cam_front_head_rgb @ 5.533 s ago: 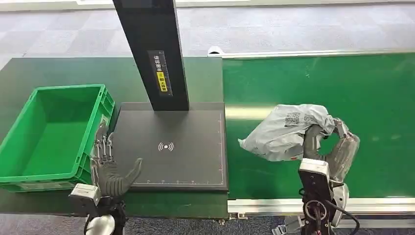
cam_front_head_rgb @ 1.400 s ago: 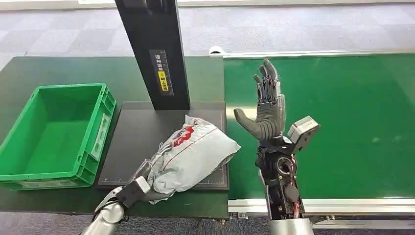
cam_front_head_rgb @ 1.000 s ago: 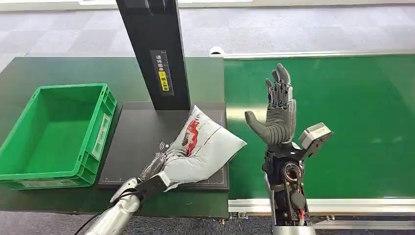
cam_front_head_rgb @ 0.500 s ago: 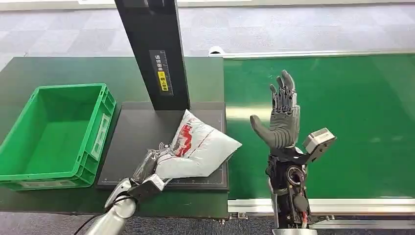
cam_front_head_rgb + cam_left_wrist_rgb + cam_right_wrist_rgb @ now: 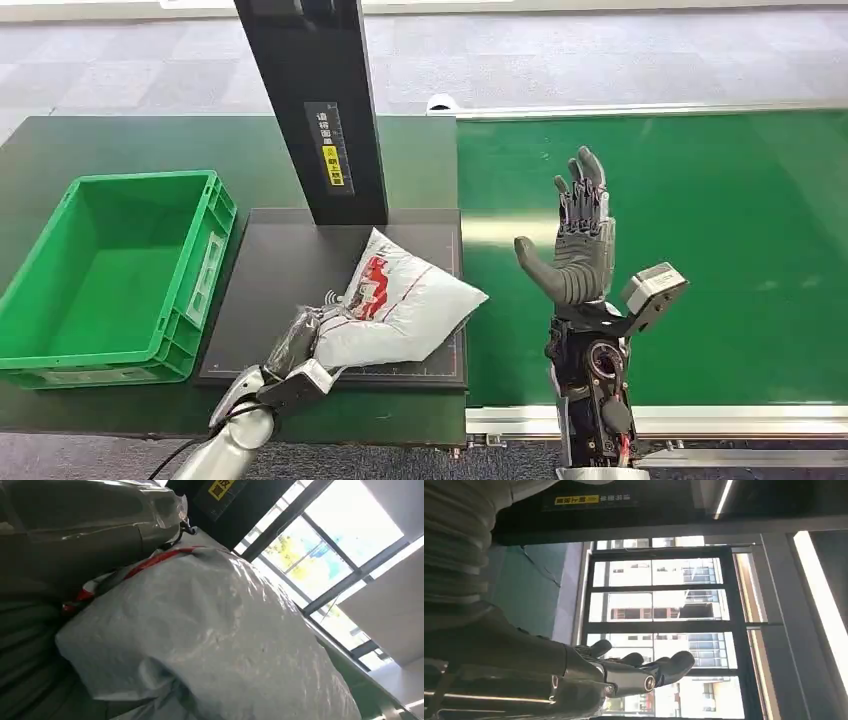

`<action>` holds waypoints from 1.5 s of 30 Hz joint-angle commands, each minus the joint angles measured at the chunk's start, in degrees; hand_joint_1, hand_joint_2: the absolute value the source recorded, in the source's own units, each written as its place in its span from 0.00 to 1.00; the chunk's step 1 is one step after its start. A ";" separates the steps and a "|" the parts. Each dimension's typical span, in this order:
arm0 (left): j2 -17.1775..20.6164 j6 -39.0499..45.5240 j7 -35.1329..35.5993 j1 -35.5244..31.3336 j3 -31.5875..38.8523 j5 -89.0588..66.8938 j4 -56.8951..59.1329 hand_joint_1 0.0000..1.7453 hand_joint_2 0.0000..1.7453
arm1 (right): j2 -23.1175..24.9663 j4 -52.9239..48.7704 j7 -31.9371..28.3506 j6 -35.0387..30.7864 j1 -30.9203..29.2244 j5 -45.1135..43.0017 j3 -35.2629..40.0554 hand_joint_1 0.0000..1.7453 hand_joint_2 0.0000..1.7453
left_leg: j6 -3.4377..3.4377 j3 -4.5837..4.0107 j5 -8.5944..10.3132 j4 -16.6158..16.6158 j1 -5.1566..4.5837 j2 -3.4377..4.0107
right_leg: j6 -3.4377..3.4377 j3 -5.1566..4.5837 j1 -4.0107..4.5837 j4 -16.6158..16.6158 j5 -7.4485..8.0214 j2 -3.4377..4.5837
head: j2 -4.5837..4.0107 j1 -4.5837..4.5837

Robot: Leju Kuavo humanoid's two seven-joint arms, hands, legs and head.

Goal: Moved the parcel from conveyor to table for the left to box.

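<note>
Since the frame from five and a half seconds back, the parcel (image 5: 400, 310) has crossed from the green conveyor (image 5: 720, 250) onto the dark scanner plate (image 5: 290, 270) on the counter (image 5: 120, 140), and it has changed hands: your right hand (image 5: 575, 250) had it then, your left hand (image 5: 295, 345) has it now. Over the last half second it has tipped a little lower toward the plate.

Largest first. The conveyor is done with. The counter carries the plate, with the black post (image 5: 315, 100) standing at its back edge. The green box (image 5: 110, 275) sits just beside the plate on the left, open and with nothing in it. The parcel lies tilted on the plate's right front part, its lower left corner gripped by your left hand. Your right hand stands upright over the conveyor edge, fingers (image 5: 585, 180) spread, holding nothing.

For the step in hand, the grip looks to be on a corner of a soft bag, so it will probably sag and swing. Lift it well above the box's near wall before you carry it left, keep it away from the post, and let go only once it hangs over the box.

The head view gives you the layout and the route. The left wrist view shows the crinkled grey bag (image 5: 215, 640) pressed against the hand, with its red tape. The right wrist view shows the curled dark fingers (image 5: 649, 667) with nothing in them.
</note>
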 commanded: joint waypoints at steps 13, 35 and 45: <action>10.69 27.05 0.28 14.79 -3.83 6.37 -45.72 1.00 1.00 | -4.09 10.76 -2.19 2.26 4.39 -2.81 -9.70 0.00 1.00 | 0.01 -0.03 -0.10 0.01 0.12 0.01 | -0.01 0.03 0.13 -0.11 -0.07 -0.04 | 0.00 0.02; 15.61 35.76 1.28 -27.67 45.97 -11.15 28.64 1.00 1.00 | -3.89 38.00 -2.21 9.10 1.51 -0.67 -24.76 0.00 1.00 | -0.31 -0.49 0.46 -0.06 0.25 0.26 | -0.49 -0.61 0.31 0.05 0.45 0.08 | 0.02 0.04; 15.06 32.65 3.75 -36.24 51.45 -19.67 39.24 0.00 1.00 | -3.93 36.39 -2.21 9.19 2.69 -0.15 -27.05 0.00 1.00 | -0.30 -0.58 0.47 -0.05 0.25 0.11 | -0.47 -0.69 0.31 0.04 0.43 -0.04 | 0.00 0.04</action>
